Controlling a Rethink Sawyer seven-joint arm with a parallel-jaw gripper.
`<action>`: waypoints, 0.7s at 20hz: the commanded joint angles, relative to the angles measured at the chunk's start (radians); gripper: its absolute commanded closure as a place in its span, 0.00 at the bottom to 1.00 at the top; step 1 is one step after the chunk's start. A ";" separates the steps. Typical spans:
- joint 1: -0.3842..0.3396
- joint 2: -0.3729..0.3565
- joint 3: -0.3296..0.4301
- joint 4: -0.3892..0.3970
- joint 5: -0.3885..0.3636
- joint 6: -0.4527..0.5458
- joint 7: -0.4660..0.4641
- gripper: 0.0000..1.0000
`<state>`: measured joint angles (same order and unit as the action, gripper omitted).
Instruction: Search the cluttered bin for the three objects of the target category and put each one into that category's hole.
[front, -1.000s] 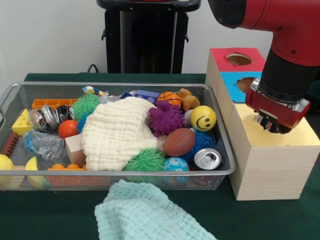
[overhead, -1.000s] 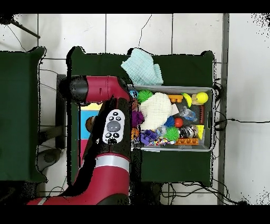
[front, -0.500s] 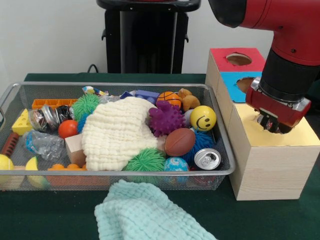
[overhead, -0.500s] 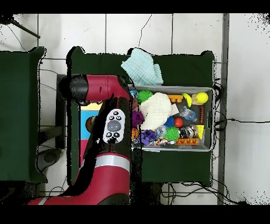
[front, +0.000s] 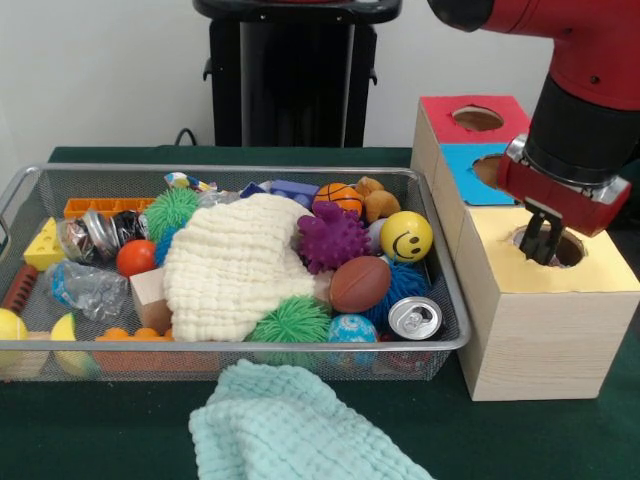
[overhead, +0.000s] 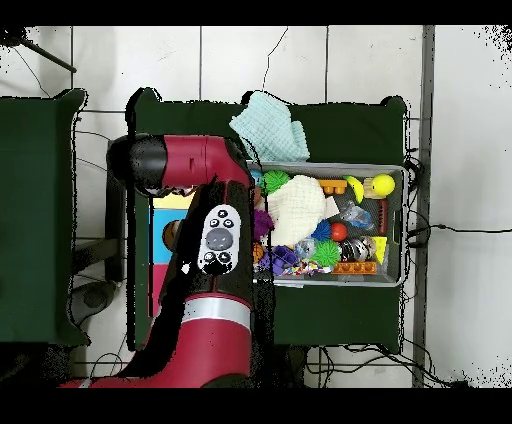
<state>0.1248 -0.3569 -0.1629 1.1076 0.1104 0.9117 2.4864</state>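
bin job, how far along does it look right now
Done: cannot tell; nothing shows inside the holes. In hand: the tool hangs at the hole in the yellow-topped wooden box, with nothing visible in it. Left: the wire mesh bin remains crowded, with the cream knitted cloth over its middle and the brown toy football beside it.

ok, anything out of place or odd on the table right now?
One thing: a pale green cloth lies crumpled on the table outside the wire bin, against its front rim. A cream cloth inside covers part of the clutter. The gripper sits at the yellow box's hole.
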 joint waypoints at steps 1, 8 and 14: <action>-0.070 -0.072 0.025 -0.016 -0.058 0.156 -0.087 1.00; -0.090 -0.101 0.050 -0.011 -0.058 0.172 -0.095 1.00; -0.121 -0.103 0.063 -0.023 -0.083 0.186 -0.141 1.00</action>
<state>0.0606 -0.4492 -0.1635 1.0799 0.0941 0.9856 2.4864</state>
